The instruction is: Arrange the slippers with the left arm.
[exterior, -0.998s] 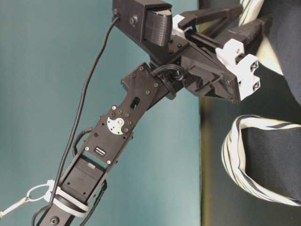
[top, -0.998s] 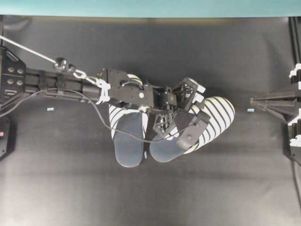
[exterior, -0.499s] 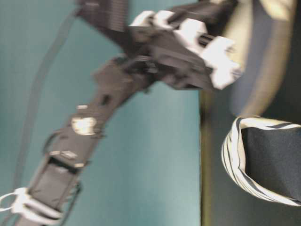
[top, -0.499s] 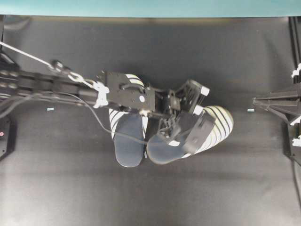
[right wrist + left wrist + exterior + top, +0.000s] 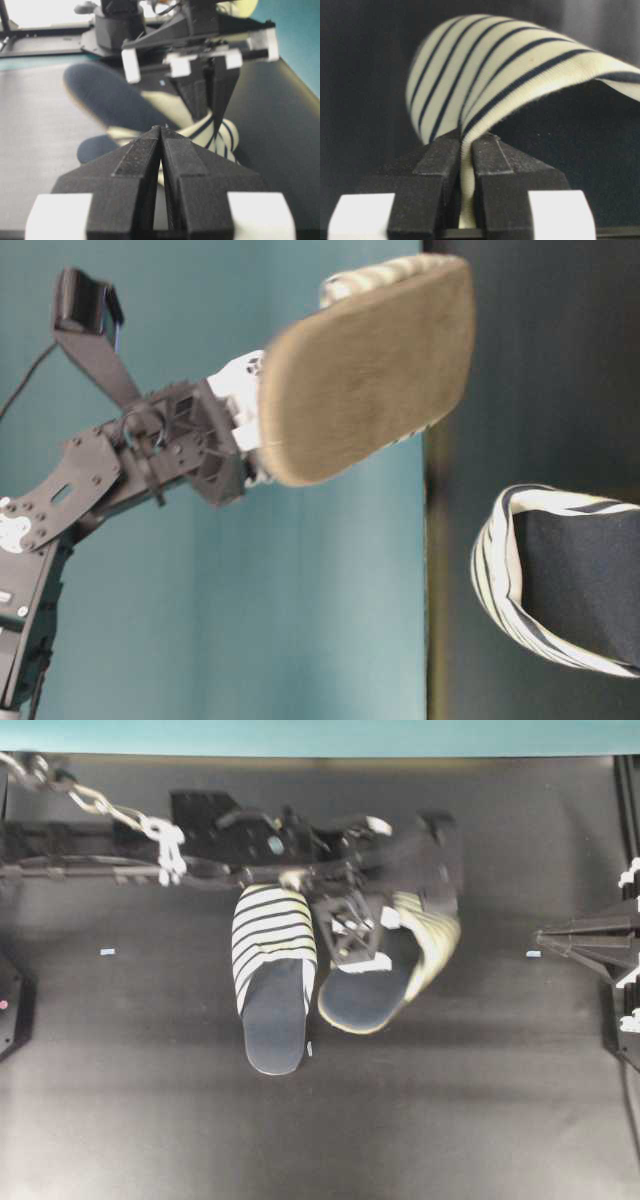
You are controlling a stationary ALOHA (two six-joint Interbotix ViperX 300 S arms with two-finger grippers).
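The left gripper is clenched on the striped fabric edge of the lifted slipper, which hangs clear of the counter, tilted sole-outward; it appears light, soft in the upper and stiffer in the sole, so that edge serves as a hold. Just beside, the second slipper lies flat. Well apart, the right gripper rests pressed together, empty.
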